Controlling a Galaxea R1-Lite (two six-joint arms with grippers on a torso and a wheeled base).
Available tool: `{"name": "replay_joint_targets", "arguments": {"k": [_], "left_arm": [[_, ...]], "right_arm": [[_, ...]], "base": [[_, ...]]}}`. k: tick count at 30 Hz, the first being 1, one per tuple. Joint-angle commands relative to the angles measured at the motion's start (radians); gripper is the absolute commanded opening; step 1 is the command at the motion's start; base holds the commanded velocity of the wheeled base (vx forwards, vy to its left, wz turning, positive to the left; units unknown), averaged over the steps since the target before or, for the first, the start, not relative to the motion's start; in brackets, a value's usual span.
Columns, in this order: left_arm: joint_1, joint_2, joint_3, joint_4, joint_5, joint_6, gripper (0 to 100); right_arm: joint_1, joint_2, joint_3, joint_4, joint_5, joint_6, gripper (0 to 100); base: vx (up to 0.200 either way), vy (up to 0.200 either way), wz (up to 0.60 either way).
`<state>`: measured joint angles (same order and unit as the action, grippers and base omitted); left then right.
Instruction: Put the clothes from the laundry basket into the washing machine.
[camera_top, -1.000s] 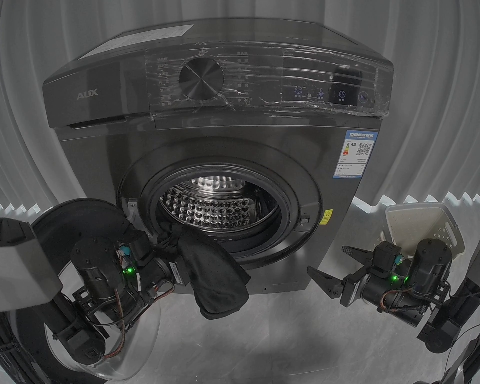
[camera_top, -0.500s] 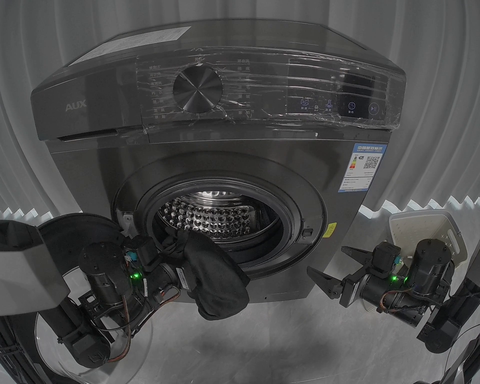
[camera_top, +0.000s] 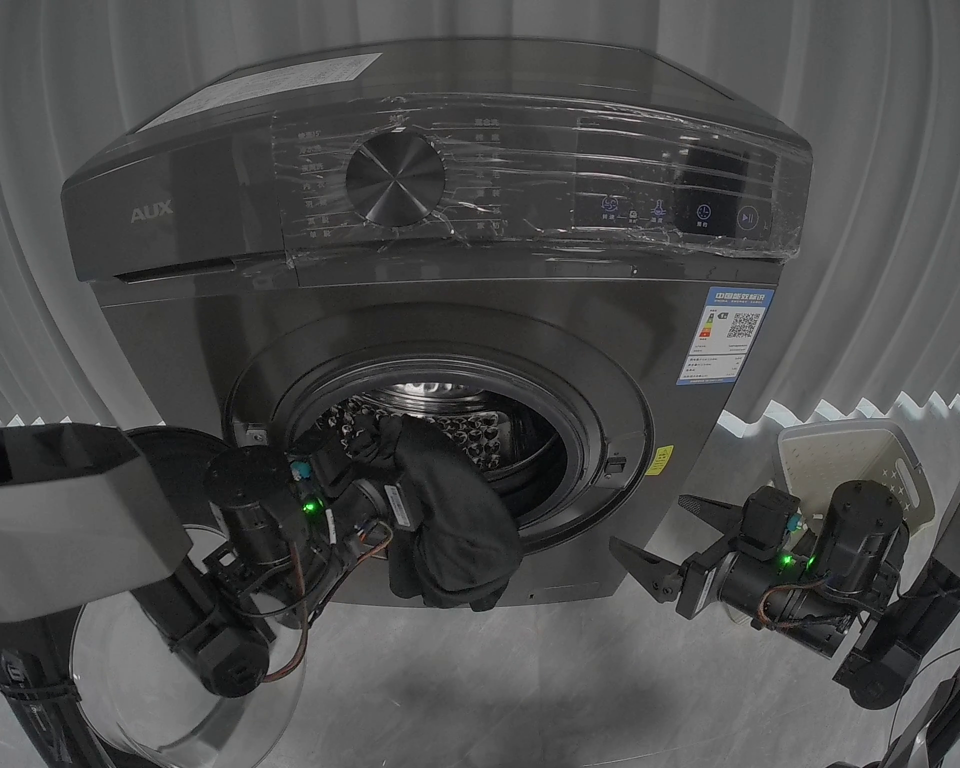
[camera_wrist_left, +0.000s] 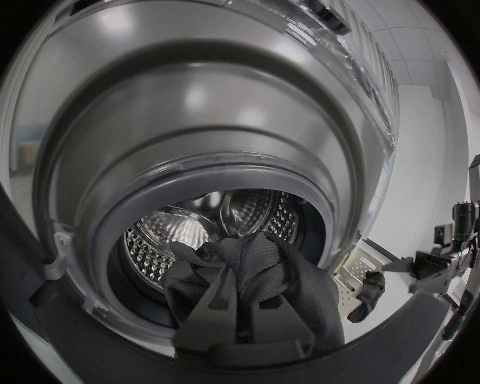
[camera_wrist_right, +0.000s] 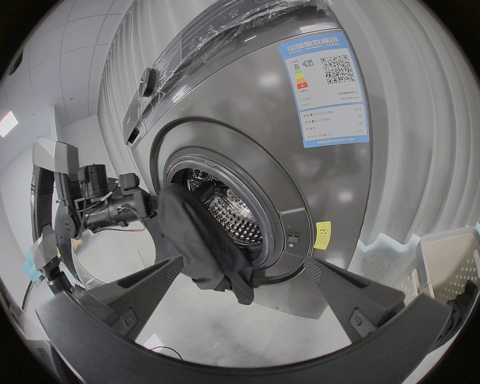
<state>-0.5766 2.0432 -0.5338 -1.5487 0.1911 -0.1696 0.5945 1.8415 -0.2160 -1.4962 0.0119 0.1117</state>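
A grey front-loading washing machine (camera_top: 430, 300) stands with its round drum opening (camera_top: 450, 420) uncovered. My left gripper (camera_wrist_left: 242, 280) is at the lower left of that opening, shut on a black garment (camera_top: 455, 530). The upper part of the garment (camera_wrist_left: 270, 255) is bunched at the drum's mouth. Its lower part hangs down over the rubber seal and the machine's front (camera_wrist_right: 200, 240). My right gripper (camera_top: 650, 525) is open and holds nothing, low to the right of the machine. The white laundry basket (camera_top: 850, 455) stands behind it, with a dark cloth (camera_wrist_left: 370, 295) over its rim.
The machine's glass door (camera_top: 130, 640) is swung open at the lower left, under my left arm. Grey curtains (camera_top: 880, 200) hang behind and beside the machine. Bare grey floor (camera_top: 560, 680) lies between the two arms.
The head camera shifted at first. Since then my left arm has moved toward the drum, bringing the black garment further into the opening. The right arm has hardly moved.
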Motion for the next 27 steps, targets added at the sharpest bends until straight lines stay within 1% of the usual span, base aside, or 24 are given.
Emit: {"name": "replay_joint_targets", "arguments": {"k": [1,5,8,13,14,17,20,23,27], "left_arm": [[0.032,0.161,-0.166,-0.001,0.008,-0.008,0],[0.038,0.236,-0.288,0.001,0.034,-0.007,0],[0.040,0.288,-0.365,0.002,0.039,-0.005,0],[0.047,0.347,-0.437,0.006,0.037,-0.002,0],[0.049,0.376,-0.477,0.007,0.039,-0.004,0],[0.063,0.410,-0.535,0.015,0.039,-0.002,0],[0.083,0.440,-0.601,0.032,0.037,-0.002,0],[0.100,0.471,-0.686,0.076,0.039,-0.004,0],[0.107,0.523,-0.767,0.102,0.039,-0.005,0]], "right_arm": [[0.001,-0.004,0.001,-0.001,0.000,0.000,100],[0.001,0.001,0.001,-0.001,0.000,0.000,100],[0.001,0.004,0.001,-0.001,0.000,0.000,100],[0.002,0.004,0.001,-0.001,0.000,0.000,100],[0.002,0.005,0.001,-0.001,0.000,0.000,100],[0.001,0.007,0.001,-0.001,0.000,0.000,100],[0.002,0.007,0.001,-0.001,0.000,0.002,100],[0.002,0.015,0.001,-0.001,0.000,0.002,100],[0.002,0.028,0.000,-0.001,0.000,0.002,100]], "base": [[0.000,0.000,0.00],[0.000,0.000,0.00],[0.000,0.000,0.00],[0.000,0.000,0.00],[0.000,0.000,0.00],[0.000,0.000,0.00],[0.000,0.000,0.00],[0.000,0.000,0.00],[0.000,0.000,0.00]]}}
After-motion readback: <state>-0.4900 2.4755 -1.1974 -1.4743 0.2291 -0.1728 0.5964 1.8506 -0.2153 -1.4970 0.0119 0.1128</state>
